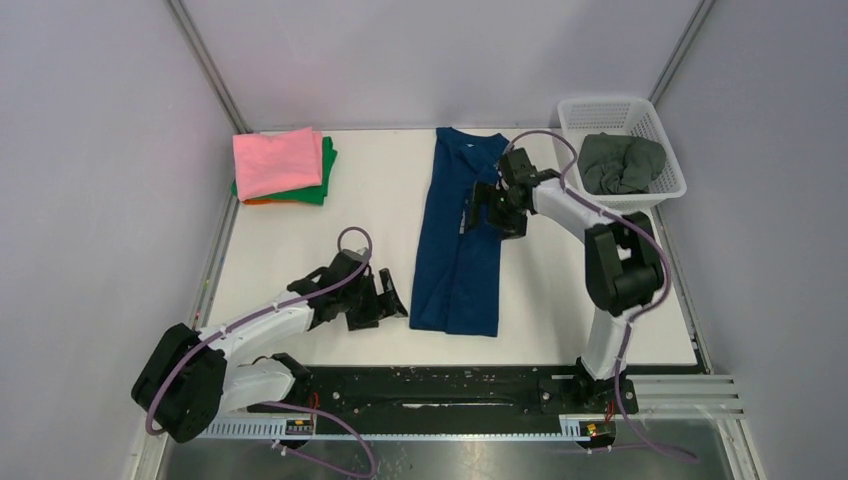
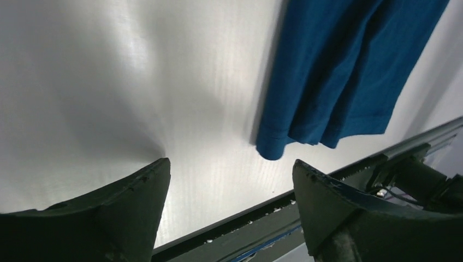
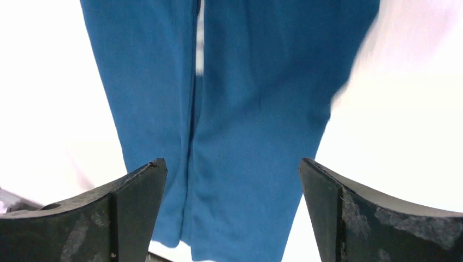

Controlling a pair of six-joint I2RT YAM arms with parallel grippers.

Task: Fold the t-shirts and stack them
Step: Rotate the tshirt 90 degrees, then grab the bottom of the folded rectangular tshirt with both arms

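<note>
Already folded, a pink t-shirt (image 1: 277,160) tops a green t-shirt (image 1: 326,180) and an orange t-shirt (image 1: 256,201) at the table's (image 1: 560,290) far-left corner. The left hand (image 2: 229,162), fingers apart, hovers over bare table beside the hem of the navy t-shirt (image 1: 458,245), folded lengthwise mid-table. The right hand (image 3: 231,160), equally spread, hangs above it. A grey-green t-shirt (image 1: 620,162) sits crumpled in the white basket (image 1: 600,106), far right.

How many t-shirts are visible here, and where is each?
5. The pink shirt tops the green shirt and orange shirt, stacked far left; the blue shirt lies flat mid-table; the grey-green shirt sits crumpled in the white basket, where more may be hidden.
</note>
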